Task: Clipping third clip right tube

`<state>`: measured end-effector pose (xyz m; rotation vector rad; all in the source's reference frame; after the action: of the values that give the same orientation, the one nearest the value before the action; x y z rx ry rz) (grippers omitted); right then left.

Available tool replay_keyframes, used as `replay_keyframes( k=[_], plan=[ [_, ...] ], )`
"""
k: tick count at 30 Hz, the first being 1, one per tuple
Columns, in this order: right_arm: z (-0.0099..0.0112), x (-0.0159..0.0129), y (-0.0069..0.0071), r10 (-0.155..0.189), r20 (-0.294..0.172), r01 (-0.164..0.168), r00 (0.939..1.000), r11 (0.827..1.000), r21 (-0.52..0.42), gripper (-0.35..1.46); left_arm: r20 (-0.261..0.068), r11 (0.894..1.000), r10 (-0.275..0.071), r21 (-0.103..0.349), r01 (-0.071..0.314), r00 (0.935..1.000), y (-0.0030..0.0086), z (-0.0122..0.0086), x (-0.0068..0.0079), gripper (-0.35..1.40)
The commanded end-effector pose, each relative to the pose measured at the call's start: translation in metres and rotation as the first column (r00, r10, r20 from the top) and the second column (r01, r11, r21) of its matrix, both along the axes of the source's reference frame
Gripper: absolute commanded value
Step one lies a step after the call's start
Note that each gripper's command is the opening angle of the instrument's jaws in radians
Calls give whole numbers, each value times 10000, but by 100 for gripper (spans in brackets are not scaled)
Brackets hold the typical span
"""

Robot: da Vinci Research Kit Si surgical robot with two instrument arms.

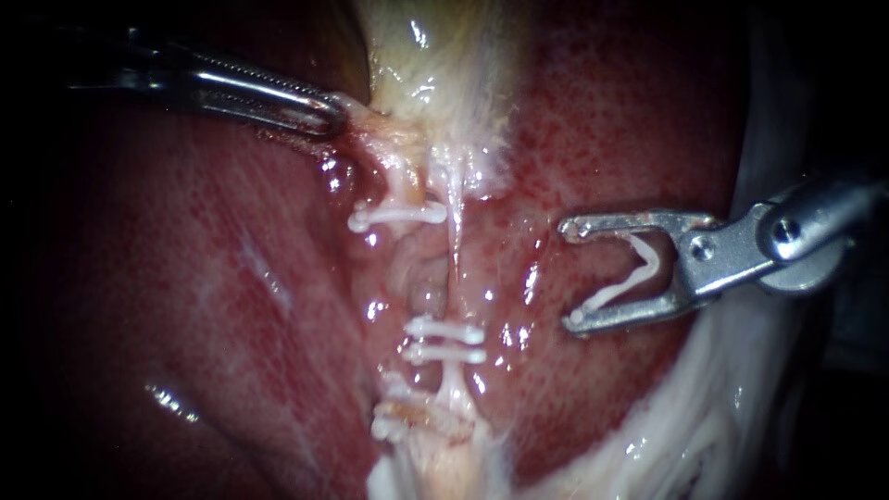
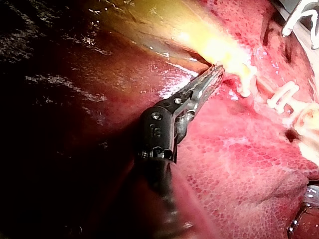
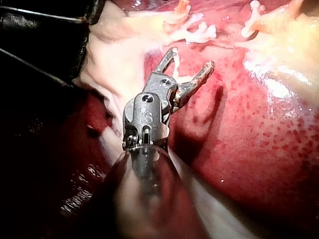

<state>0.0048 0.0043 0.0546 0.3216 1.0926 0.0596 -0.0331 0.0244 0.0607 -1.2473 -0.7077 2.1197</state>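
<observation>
Endoscope view: clamping gallbladder [image 1: 435,65] edge with left instrument [image 1: 329,116] jaws; gripping loaded clip [image 1: 611,294] in wide-spread right instrument [image 1: 570,273] jaws, well apart from right tube [image 1: 456,250], liver [image 1: 602,111] between; two clips [image 1: 444,331] apparently across that tube | Left wrist view: pinching gallbladder, two clips just ahead | Right wrist view: facing two clips across liver, loaded clip plainly visible.
</observation>
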Motion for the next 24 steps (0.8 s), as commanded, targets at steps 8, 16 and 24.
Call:
replay_keyframes(
  k=[8,16,24],
  plan=[
    [-1,1,0,-2,-3,2,10000,10000,-3,50,381,9979,-346,-529,366,9987,15,-68,18,-35],
    [-3,6,-1,-8,-20,8,10000,10000,77,50,423,9966,-343,-735,374,9985,10,-88,26,-35],
    [-1,32,-1,645,29,-637,9979,9765,2059,50,419,9965,-344,-748,375,9985,8,-86,26,-35]
  ],
)
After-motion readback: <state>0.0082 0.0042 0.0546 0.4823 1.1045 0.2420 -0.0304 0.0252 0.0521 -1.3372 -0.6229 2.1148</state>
